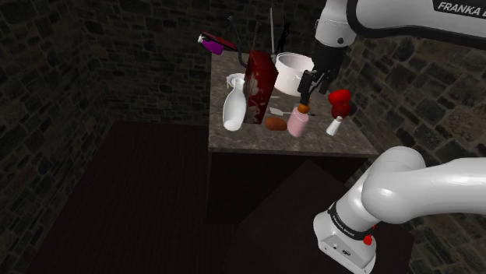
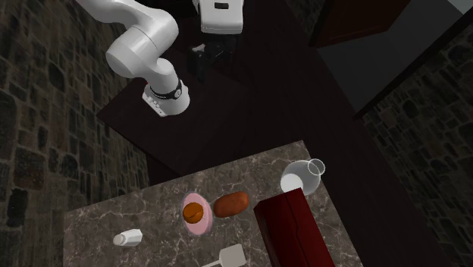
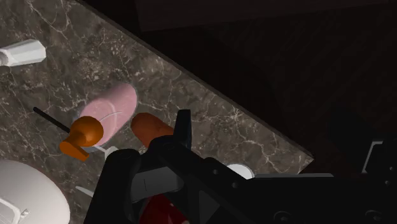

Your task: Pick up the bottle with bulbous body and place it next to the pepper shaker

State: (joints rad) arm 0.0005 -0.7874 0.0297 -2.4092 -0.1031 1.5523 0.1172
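The bulbous bottle (image 1: 231,109) is white with a narrow neck and stands upright near the table's edge at the shoulder view's left, beside a dark red box (image 1: 258,87). From above it shows as a white bulb (image 2: 296,180). The pepper shaker (image 1: 335,124) is small and white and stands at the table's other side (image 2: 129,239) (image 3: 22,52). My gripper (image 1: 309,87) hangs above the middle of the table, over a pink bottle with an orange cap (image 1: 297,122). It is open with nothing between its fingers, well apart from the bulbous bottle.
On the marble table (image 1: 311,144), a brown oblong object (image 2: 230,203) lies between the pink bottle (image 2: 195,212) and the red box (image 2: 292,231). A white pot (image 1: 292,72) and a red object (image 1: 339,99) stand at the back. Dark floor surrounds the table.
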